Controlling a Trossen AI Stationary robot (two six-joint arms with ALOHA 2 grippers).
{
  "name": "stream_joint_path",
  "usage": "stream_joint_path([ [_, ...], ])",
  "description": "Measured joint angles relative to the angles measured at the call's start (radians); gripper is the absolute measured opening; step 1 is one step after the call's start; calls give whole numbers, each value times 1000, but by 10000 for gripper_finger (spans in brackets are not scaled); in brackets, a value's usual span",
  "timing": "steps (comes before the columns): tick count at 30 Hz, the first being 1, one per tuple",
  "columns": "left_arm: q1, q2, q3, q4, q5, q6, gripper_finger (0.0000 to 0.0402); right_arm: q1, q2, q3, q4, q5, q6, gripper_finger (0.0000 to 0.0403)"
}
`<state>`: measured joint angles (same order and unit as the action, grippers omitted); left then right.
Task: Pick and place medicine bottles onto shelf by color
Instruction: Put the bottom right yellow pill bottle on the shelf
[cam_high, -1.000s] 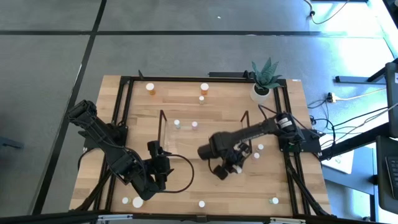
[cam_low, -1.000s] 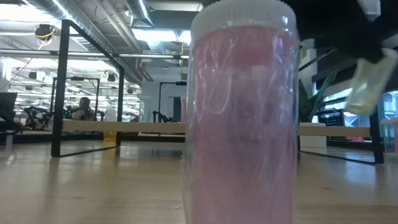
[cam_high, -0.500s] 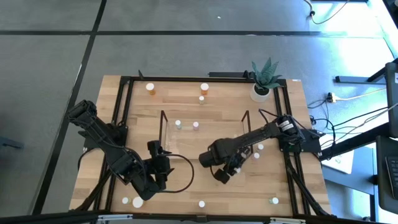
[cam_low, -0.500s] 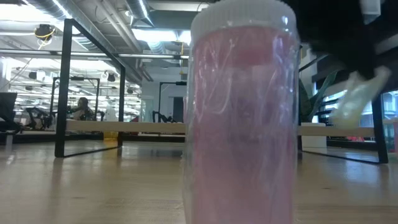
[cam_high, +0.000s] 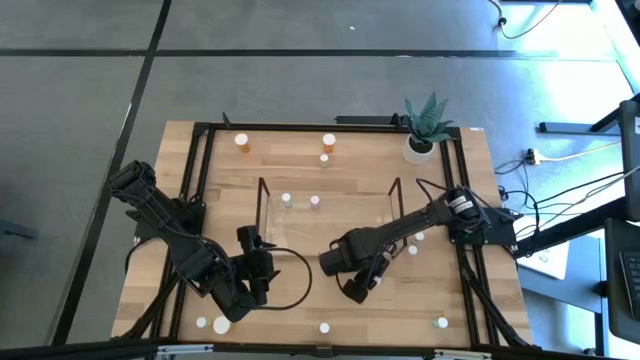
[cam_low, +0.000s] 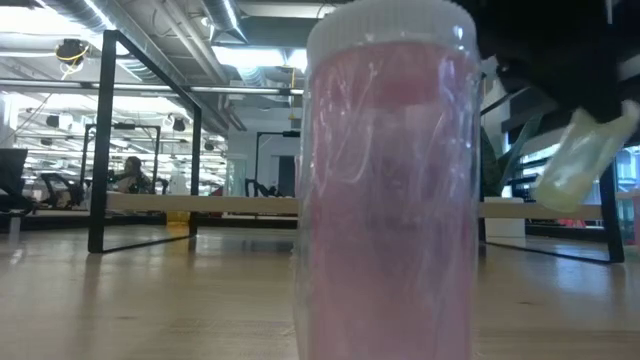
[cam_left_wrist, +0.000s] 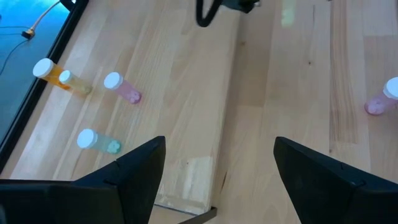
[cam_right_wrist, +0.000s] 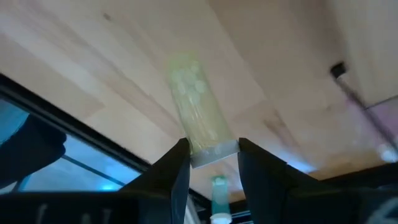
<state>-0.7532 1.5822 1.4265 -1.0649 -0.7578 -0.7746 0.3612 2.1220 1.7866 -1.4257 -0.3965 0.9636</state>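
Note:
My right gripper (cam_high: 361, 287) hangs over the table's near middle, in front of the wooden shelf (cam_high: 398, 190), shut on a greenish medicine bottle (cam_right_wrist: 196, 106). In the low view that bottle (cam_low: 583, 160) hangs tilted at the right, behind a big pink bottle (cam_low: 390, 180) standing close to the camera. My left gripper (cam_left_wrist: 217, 146) waits open at the near left (cam_high: 257, 280), touching nothing. Two small bottles (cam_high: 285, 200) (cam_high: 314, 201) stand on the shelf's far part. Orange bottles (cam_high: 243, 142) (cam_high: 328, 141) stand near the far edge. My right gripper pinches the greenish bottle by its end nearest the wrist (cam_right_wrist: 211, 148), between the two fingers (cam_right_wrist: 177, 158). The fingers come from above, slanting down, in line with the bottle. The bottle is lifted clear of the table and hangs tilted below the fingers.
An orange bottle (cam_left_wrist: 59, 76), a pink one (cam_left_wrist: 122, 88) and a greenish one (cam_left_wrist: 98, 141) stand on the wood ahead of my left gripper. Further bottles stand along the near edge (cam_high: 221, 325) (cam_high: 324, 327) (cam_high: 441, 322) and right of the shelf (cam_high: 417, 236). A potted plant (cam_high: 425, 125) occupies the far right corner.
My right gripper has moved toward the table's near edge and a little left, rolling at the wrist, with the greenish bottle still between its fingers. The bottle has tipped further over and sunk slightly. My left arm has kept still.

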Motion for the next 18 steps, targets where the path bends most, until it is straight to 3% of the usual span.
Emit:
stream_joint_path([
  [11, 0, 0, 0, 0, 0, 0, 293, 51, 6, 0, 35, -46, 45, 125],
  [18, 0, 0, 0, 0, 0, 0, 293, 83, 70, 0, -6, -162, 23, 124],
])
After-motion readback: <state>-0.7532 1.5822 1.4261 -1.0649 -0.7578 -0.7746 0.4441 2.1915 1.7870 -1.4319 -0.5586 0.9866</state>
